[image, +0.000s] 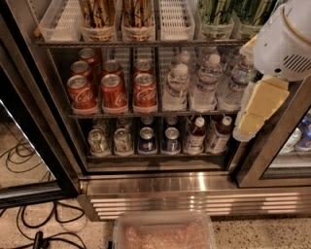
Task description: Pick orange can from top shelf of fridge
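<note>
Two orange cans (97, 13) (137, 12) stand side by side in translucent white slotted bins on the top shelf (146, 43) of the fridge (194, 184); their tops are cut off by the frame edge. An empty bin lies on each side of them. My gripper (247, 127), a cream-yellow piece hanging under the white arm housing (286, 39), is at the right in front of the water bottles. It sits below and well to the right of the orange cans and touches nothing.
Tall green cans (216, 12) fill the top-shelf bins on the right. Red cola cans (114, 90) and water bottles (204, 82) stand on the middle rack, small cans and bottles below. The dark open door (29, 146) is left, cables (43, 228) on the floor, a plastic container (163, 233) in front.
</note>
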Controlling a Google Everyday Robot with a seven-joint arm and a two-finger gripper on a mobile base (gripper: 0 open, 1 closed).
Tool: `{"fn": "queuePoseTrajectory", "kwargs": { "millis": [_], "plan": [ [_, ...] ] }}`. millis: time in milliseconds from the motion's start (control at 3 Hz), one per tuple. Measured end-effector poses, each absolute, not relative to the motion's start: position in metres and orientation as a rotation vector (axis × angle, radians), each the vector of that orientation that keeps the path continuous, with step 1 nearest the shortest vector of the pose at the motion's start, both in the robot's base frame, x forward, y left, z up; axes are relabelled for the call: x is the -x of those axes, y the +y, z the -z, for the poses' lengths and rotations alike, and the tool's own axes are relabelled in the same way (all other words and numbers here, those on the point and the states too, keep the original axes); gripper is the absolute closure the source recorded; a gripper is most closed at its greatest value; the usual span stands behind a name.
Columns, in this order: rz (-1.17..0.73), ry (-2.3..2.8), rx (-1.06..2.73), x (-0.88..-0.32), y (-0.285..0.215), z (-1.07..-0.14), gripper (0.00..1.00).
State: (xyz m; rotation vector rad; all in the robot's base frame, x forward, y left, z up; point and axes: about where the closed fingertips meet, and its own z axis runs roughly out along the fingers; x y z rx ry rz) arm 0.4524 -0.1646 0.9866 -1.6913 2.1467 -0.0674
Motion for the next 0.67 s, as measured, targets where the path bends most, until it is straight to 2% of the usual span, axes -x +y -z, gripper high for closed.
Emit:
{"fn": "queuePoseTrajectory", "kwargs": {
  "millis": [333,667],
  "plan": [
    [0.02,2.122,1.596,-0.454,-0.151,-0.993,0.0],
    [-0.144,2.062,1.313,-0.46,-0.112,-1.024,0.0]
  ]
}}
